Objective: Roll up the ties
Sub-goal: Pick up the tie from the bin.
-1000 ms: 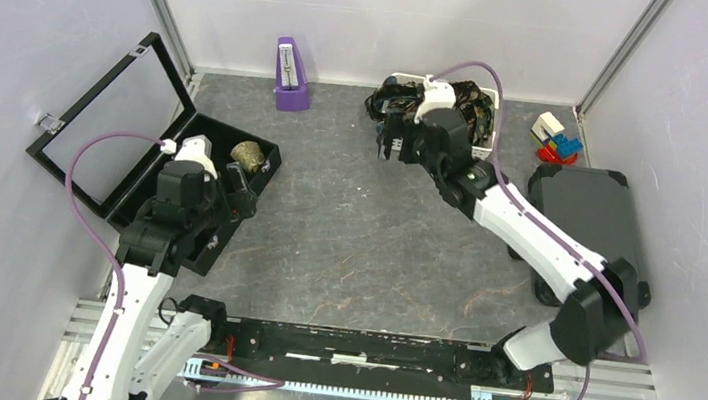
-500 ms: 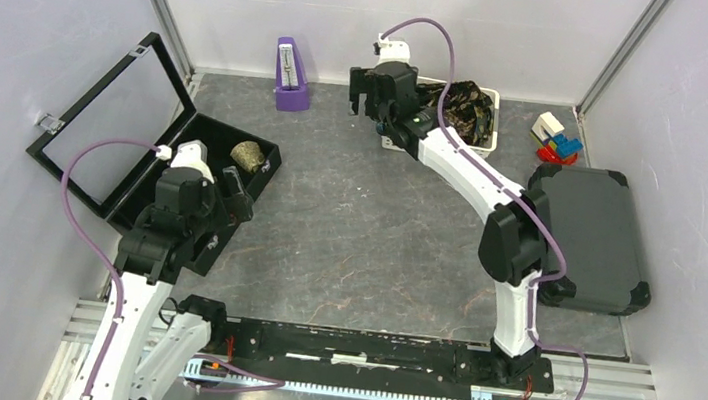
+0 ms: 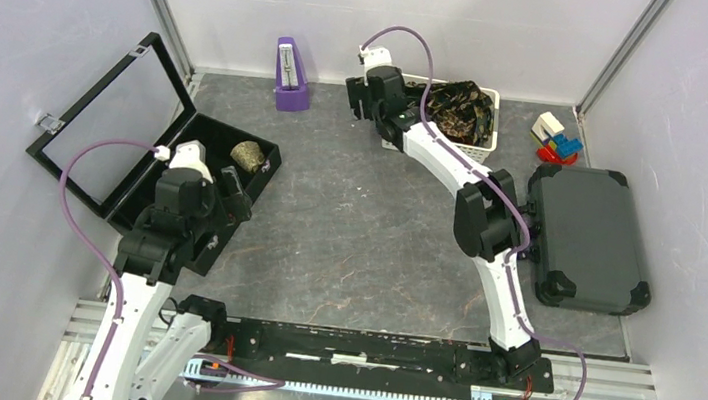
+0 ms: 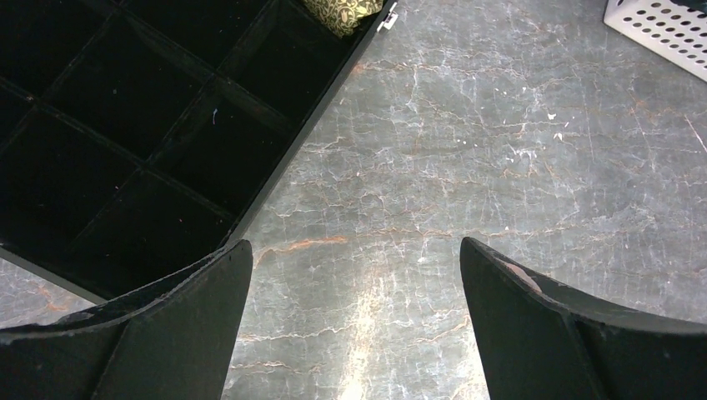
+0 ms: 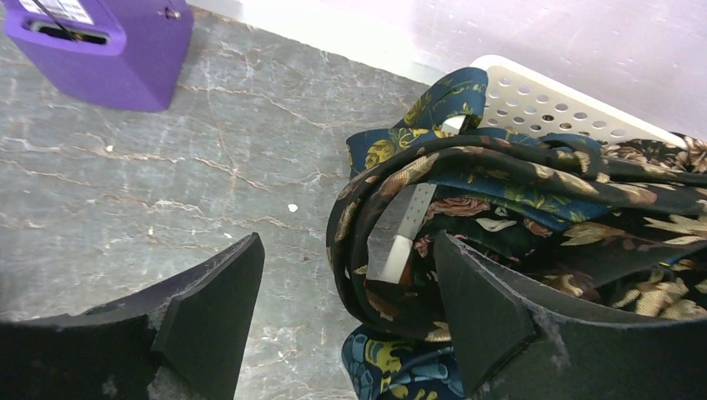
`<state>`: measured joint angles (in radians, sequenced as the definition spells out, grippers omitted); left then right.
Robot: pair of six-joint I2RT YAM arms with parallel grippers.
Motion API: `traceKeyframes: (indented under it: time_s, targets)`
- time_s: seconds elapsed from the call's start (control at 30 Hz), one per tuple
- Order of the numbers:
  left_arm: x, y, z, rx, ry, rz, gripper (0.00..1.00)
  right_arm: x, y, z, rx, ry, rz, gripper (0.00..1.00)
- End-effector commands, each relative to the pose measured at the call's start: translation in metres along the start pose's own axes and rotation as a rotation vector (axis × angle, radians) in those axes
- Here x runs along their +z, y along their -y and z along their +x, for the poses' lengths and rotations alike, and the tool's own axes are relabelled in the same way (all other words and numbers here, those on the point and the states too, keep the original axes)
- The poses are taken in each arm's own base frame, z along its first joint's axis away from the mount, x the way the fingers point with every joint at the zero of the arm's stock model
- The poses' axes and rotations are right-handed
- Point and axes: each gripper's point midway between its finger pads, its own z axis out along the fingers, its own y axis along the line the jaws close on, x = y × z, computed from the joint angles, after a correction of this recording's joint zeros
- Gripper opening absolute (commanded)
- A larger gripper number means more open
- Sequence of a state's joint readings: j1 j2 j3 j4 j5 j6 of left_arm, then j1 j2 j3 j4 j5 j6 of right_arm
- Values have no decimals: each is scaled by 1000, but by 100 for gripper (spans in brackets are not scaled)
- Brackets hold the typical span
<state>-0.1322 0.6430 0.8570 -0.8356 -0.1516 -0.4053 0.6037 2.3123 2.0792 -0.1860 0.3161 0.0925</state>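
Right gripper (image 5: 346, 250) (image 3: 366, 98): jaws apart, nothing clamped between them. Arm stretched far out over the grey marbled table (image 3: 358, 221).

Ties (image 5: 500, 192) (image 3: 456, 106): loose tangled heap, dark navy, black and teal with tan and gold floral print. Heap lies just ahead of the right-hand finger (image 5: 479, 308) and spills over the near rim of a white perforated basket (image 5: 542, 100) (image 3: 482, 146). One fold hangs down the basket's side toward the table, in front of the gap between the jaws. Whether the finger touches cloth, cannot tell.

Purple box (image 5: 108, 50) (image 3: 289, 77): ahead and to the left of this gripper, well apart from the heap.

Left gripper (image 4: 354, 248) (image 3: 236, 187): jaws spread wide, empty, bare table beneath. Black divided case (image 4: 125, 125) (image 3: 145, 186) lies ahead and left of it, lid open. Rolled paisley piece (image 4: 342, 12) (image 3: 247, 155), olive-gold, sits in the case's far corner compartment, straight ahead of the left gripper.

Grey hard case (image 3: 587, 237): shut, beside the right arm's elbow.
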Motion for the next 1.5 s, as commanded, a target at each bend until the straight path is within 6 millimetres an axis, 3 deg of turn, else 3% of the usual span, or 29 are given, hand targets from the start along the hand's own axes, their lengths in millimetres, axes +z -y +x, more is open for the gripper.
traceKeyframes:
  time_s: [0.0, 0.23, 0.33, 0.53, 0.67, 0.87, 1.0, 1.17, 1.3, 1.47]
  targets:
    - [3, 4, -7, -47, 26, 4, 100, 11, 6, -22, -50, 82, 26, 80]
    - [1, 4, -8, -47, 33, 10, 100, 24, 5, -5, -60, 62, 27, 63]
    - [1, 4, -9, -49, 37, 12, 100, 24, 6, -4, -59, 61, 32, 44]
    - [0, 2, -10, -55, 44, 7, 100, 20, 10, -16, -108, 84, 40, 17]
    - [1, 2, -9, -55, 40, 3, 100, 5, 17, -44, -116, 142, 53, 1]
    - [2, 0, -9, -56, 38, -7, 100, -34, 33, -111, -104, 292, 78, 0]
    - [3, 0, -8, -54, 33, -8, 100, -76, 54, -167, -70, 431, 130, 0]
    - [6, 0, -7, -52, 21, -13, 100, -130, 89, -217, -13, 568, 211, 0]
    - [7, 0, -6, -51, 13, -14, 100, -168, 110, -244, 61, 658, 227, 0]
    - [8, 1, -5, -50, 7, -13, 100, -211, 116, -271, 110, 739, 195, 0]
